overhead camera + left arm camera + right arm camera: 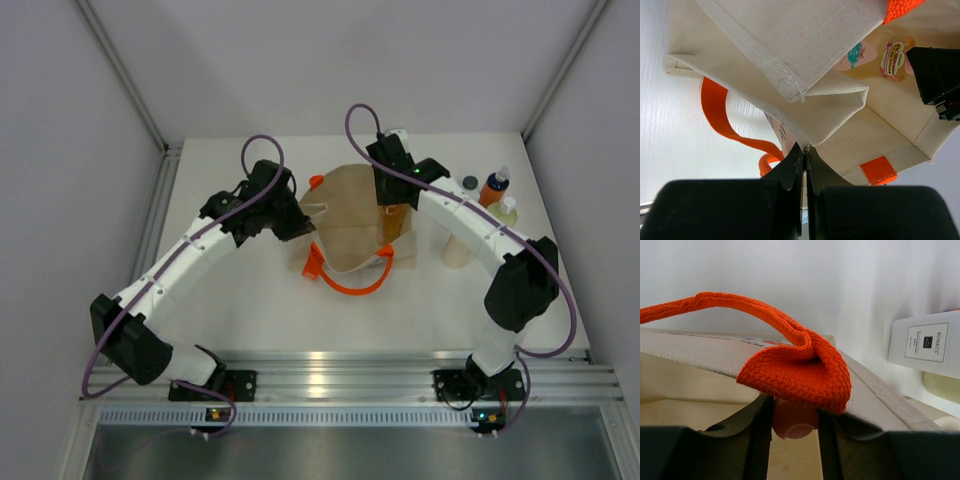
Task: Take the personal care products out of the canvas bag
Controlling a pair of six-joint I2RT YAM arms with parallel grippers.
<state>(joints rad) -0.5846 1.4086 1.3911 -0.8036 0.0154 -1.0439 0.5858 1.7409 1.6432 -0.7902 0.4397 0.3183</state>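
Note:
The beige canvas bag (345, 225) with orange handles (352, 283) sits mid-table, its mouth open. My left gripper (298, 224) is shut on the bag's left rim seam, as the left wrist view (806, 148) shows. My right gripper (392, 207) reaches into the bag and is shut on the pink cap (794, 421) of the slim amber bottle (394, 224), which also shows inside the bag in the left wrist view (894, 59). To the right of the bag stand the orange bottle (494, 186), the pale yellow-green bottle (507, 210), a dark-capped bottle (469, 183) and the cream cylinder (456, 248).
An orange handle loop (790, 365) drapes over my right fingers and hides part of the pink cap. A white labelled bottle (927, 342) stands close on the right of the bag. Grey walls enclose the white table (260, 310) at the back and on both sides.

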